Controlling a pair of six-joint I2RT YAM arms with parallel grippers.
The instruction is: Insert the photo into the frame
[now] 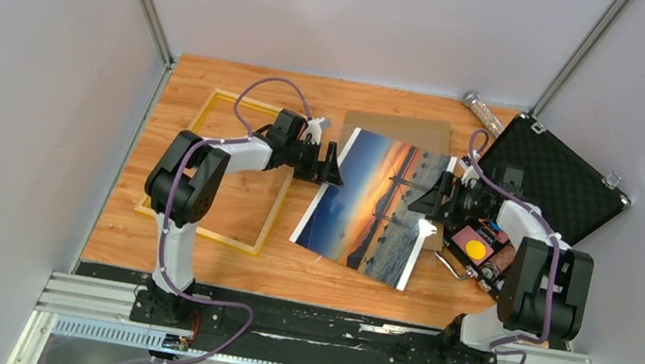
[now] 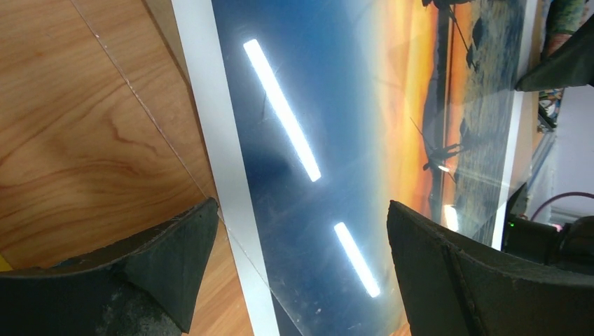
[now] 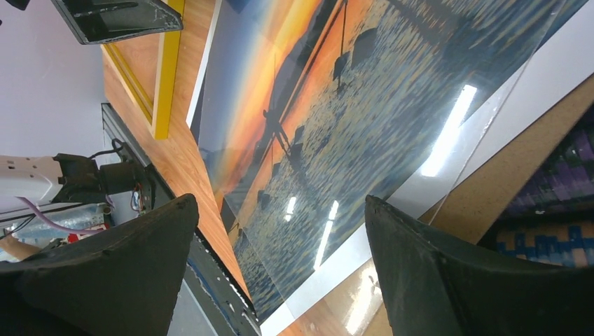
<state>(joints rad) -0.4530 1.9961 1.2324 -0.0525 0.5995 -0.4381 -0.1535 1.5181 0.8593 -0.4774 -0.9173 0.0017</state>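
Photo [image 1: 372,208] lies flat mid-table [image 1: 286,277], top part over brown board [image 1: 398,126]. I see left gripper [image 1: 332,166] wide open at its left edge, right gripper [image 1: 438,196] open at right edge, nothing held. Frame [image 1: 206,235] just left of photo.

The photo [image 1: 376,204] runs from deep blue sky into an orange sunset band and then rippled blue-grey water dotted with small dark silhouettes. It has a thin white edge and is streaked with bright white reflections of the lights. The frame [image 1: 229,240] is plain yellow, the surface [image 1: 306,275] is warm orange-brown with a flowing wood grain, and the backing board [image 1: 398,126] is flat matt brown with no pattern. The case [image 1: 552,181] is black with a dimpled egg-crate foam lining, and the left tool [image 2: 301,217] and right tool [image 3: 280,210] are dull black with a scuffed, grainy texture.
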